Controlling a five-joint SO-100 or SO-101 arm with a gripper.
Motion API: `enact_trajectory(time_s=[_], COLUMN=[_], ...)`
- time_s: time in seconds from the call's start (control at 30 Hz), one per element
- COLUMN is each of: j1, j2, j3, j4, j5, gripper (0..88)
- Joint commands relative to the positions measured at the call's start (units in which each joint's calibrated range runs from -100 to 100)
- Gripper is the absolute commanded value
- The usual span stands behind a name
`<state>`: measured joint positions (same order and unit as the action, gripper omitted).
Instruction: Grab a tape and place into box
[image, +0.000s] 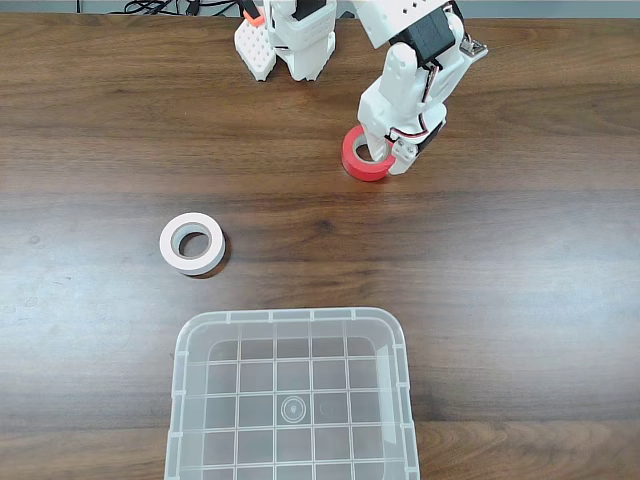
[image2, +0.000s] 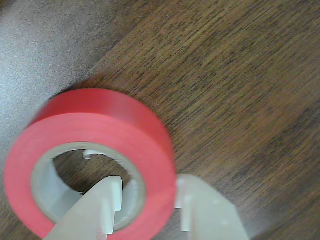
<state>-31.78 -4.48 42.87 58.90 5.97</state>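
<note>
The red tape (image: 356, 160) lies flat on the wooden table at the upper right of the fixed view, directly under the white arm. My gripper (image: 385, 156) straddles the roll's right wall. In the wrist view the red tape (image2: 95, 120) fills the lower left; one pale finger (image2: 107, 200) sits inside the grey-beige core and the other finger (image2: 192, 205) presses against the outside, so the gripper (image2: 147, 192) is shut on the wall. The clear box (image: 179, 385) stands at the bottom centre of the fixed view, well apart from the tape, with nothing in it.
A white tape roll (image: 192, 243) lies on the table left of centre, between the arm and the box. The arm's base (image: 300, 40) stands at the table's far edge. Bare wood lies between the red tape and the box.
</note>
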Motion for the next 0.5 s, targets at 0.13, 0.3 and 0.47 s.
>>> enact_trajectory(time_s=[0.13, 0.3, 0.47], j1=[1.79, 3.69, 5.52], j2=[-1.72, -1.80, -1.88], j3=[-1.48, -1.48, -7.61], j4=[0.18, 0.43, 6.60], j5=[0.19, 0.25, 0.25], gripper=[5.8, 5.8, 5.7])
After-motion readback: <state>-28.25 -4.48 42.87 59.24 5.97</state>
